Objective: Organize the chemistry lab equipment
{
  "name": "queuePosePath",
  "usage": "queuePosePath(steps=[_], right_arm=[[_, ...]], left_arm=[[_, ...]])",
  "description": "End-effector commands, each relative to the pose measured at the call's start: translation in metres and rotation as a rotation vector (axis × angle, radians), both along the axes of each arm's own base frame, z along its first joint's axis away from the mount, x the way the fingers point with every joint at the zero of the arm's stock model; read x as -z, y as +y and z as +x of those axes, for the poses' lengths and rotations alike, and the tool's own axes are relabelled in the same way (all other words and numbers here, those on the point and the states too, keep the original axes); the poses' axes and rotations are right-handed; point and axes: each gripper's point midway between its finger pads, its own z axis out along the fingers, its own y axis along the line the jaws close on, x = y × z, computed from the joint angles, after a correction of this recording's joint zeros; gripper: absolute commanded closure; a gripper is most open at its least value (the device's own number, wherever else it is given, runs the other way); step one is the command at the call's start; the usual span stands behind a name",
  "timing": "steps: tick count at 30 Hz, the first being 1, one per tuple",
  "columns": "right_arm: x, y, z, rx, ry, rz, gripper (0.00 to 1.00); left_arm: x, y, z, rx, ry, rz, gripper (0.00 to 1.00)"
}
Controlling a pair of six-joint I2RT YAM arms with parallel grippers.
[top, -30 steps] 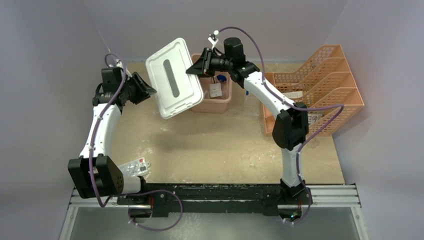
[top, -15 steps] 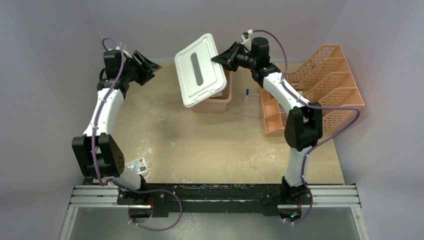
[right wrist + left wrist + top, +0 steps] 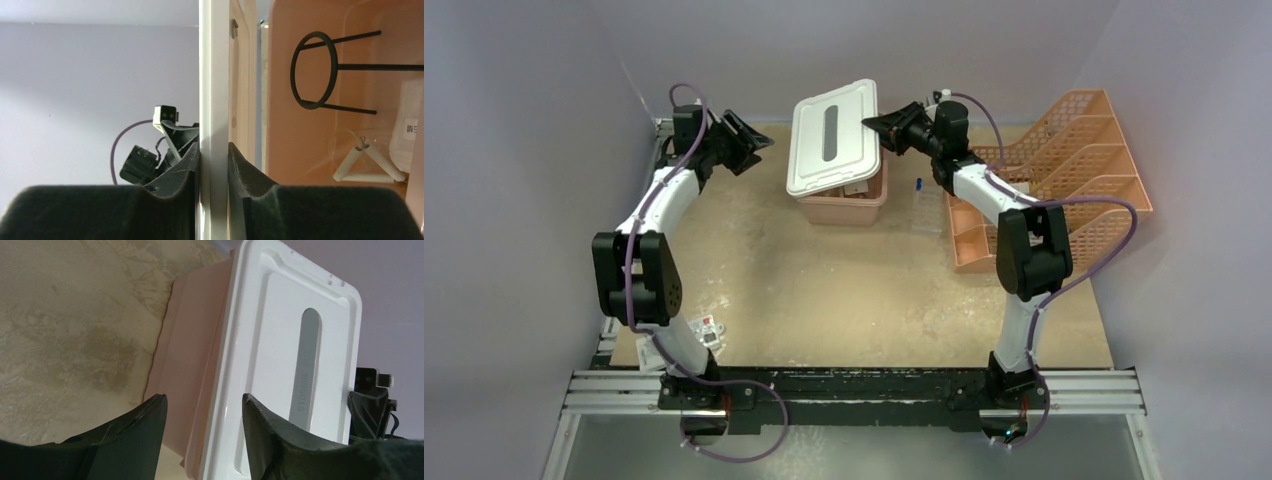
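While the right gripper (image 3: 214, 150) pinches the edge of the white lid (image 3: 834, 135) tightly between both pads, the lid hangs tilted over the pink tub (image 3: 849, 207), leaving the tub's near right corner uncovered. The left gripper (image 3: 759, 145) hovers well to the left of the tub, its jaws parted about halfway with nothing between them, pointing toward the lid. Inside the tub, the right wrist view shows a black wire ring (image 3: 338, 66) with straight legs, a wire triangle (image 3: 349, 162) below it, and a white packet (image 3: 412, 125) at the edge. On the table (image 3: 844, 290), a small clear item (image 3: 921, 198) with a blue tip stands between the tub and the orange racks (image 3: 1064, 170). Another small packet (image 3: 707, 330) lies near the left arm's base.
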Motion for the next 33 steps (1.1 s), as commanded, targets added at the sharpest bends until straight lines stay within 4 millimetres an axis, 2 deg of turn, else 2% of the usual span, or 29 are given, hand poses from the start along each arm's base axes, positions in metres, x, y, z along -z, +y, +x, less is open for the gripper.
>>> queuePosePath(steps=[1,5,9,23,27,31,33], right_arm=[[-0.059,-0.011,0.005,0.083,-0.185,0.091,1.00],[-0.047,-0.013,0.004,0.091,-0.185,0.083,1.00],[-0.033,-0.013,0.002,0.091,-0.178,0.049,1.00],[0.001,-0.029,0.004,0.130,-0.171,-0.076,0.94],[0.009,-0.036,0.006,0.151,-0.144,-0.087,0.83],[0.013,-0.046,0.008,0.202,-0.129,-0.139,0.63],[0.012,-0.049,0.007,0.209,-0.133,-0.176,0.61]], left_arm=[[-0.013,-0.009,0.022,-0.002,-0.088,0.012,0.44],[-0.005,-0.022,0.026,0.042,-0.087,-0.017,0.44],[0.003,-0.026,0.030,0.035,-0.060,-0.049,0.44],[0.011,-0.051,0.028,0.093,-0.040,-0.100,0.44],[0.014,-0.055,0.027,0.111,-0.034,-0.105,0.44],[0.018,-0.058,0.026,0.123,-0.026,-0.103,0.44],[0.018,-0.058,0.025,0.127,-0.025,-0.099,0.44]])
